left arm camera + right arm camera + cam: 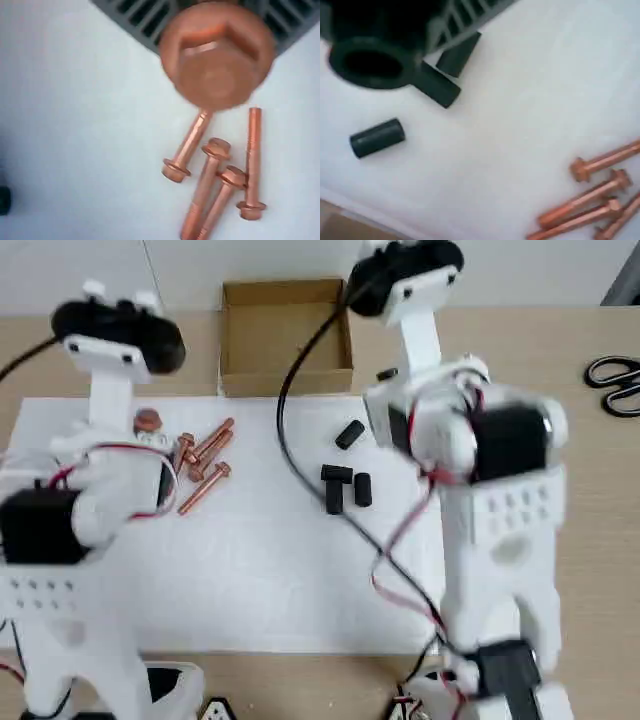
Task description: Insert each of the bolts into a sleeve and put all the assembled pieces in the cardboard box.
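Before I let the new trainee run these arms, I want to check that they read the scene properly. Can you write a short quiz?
1. True or false: the cardboard box already holds an assembled piece.
2. The left arm's jaws hold: A) a bolt, B) a nut, C) nothing.
3. Fill in: the right arm's jaws hold a black ____.
Key: 1 false; 2 A; 3 sleeve.

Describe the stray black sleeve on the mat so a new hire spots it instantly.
Start at the cardboard box at the far edge of the table and come onto the white mat. Just off the box's right front corner lies one black sleeve. It is tilted and alone; the other loose sleeves are bunched together farther from the box.
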